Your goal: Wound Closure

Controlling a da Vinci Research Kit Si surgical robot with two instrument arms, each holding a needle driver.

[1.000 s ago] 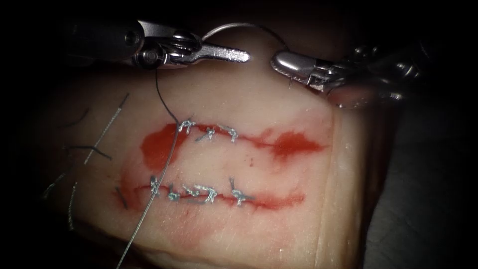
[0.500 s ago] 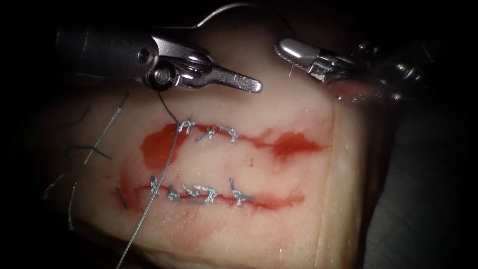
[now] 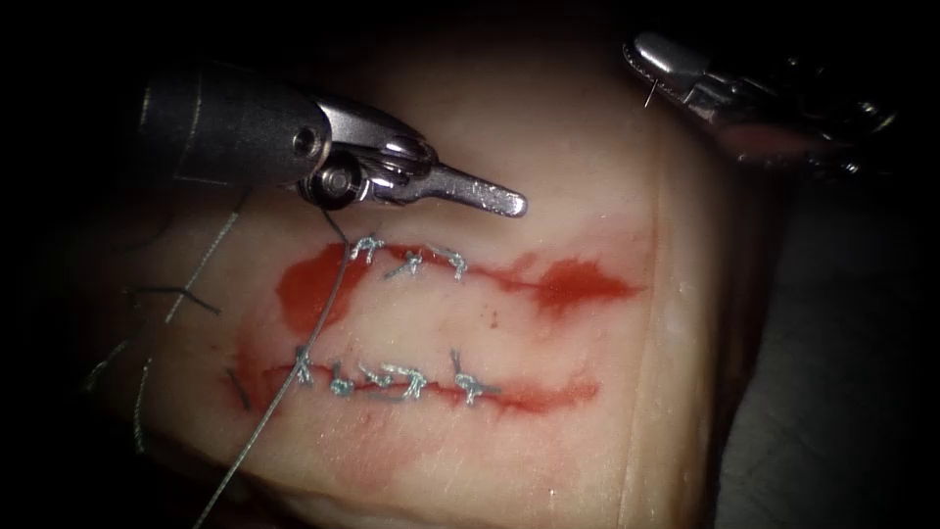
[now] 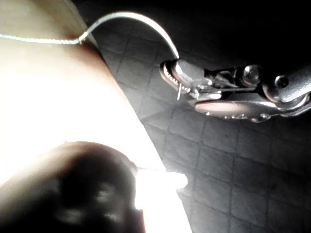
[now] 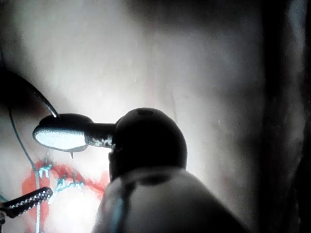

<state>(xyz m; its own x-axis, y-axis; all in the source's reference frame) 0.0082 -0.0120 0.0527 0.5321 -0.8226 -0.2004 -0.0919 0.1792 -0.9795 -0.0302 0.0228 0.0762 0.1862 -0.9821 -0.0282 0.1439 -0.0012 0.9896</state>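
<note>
My right tool (image 3: 641, 49) is high at the right beyond the tissue's (image 3: 548, 167) far edge, jaws shut on the curved needle (image 4: 141, 19) near its pointed end. A short tip (image 3: 651, 93) pokes out below the jaws. The needle is free of the tissue, and its body arcs away to the thread (image 4: 39, 40). My left tool (image 3: 514, 206) hovers just above the upper stitched cut (image 3: 411, 260), jaws open with nothing in them. The thread (image 3: 318, 328) runs from under its wrist, past the first upper stitch, across the lower stitched cut (image 3: 401, 380) and off the near edge.
Red fluid (image 3: 308, 289) pools at the left end of the upper cut, and another patch (image 3: 578, 284) lies at its right end. Several cut thread ends (image 3: 201, 264) lie on the tissue's left part. Right of the tissue's edge is a dark mat (image 3: 832, 392).
The right tool carried the needle up and to the right, away from the left tool. The left tool moved down and right towards the upper cut, and the thread straightened.
</note>
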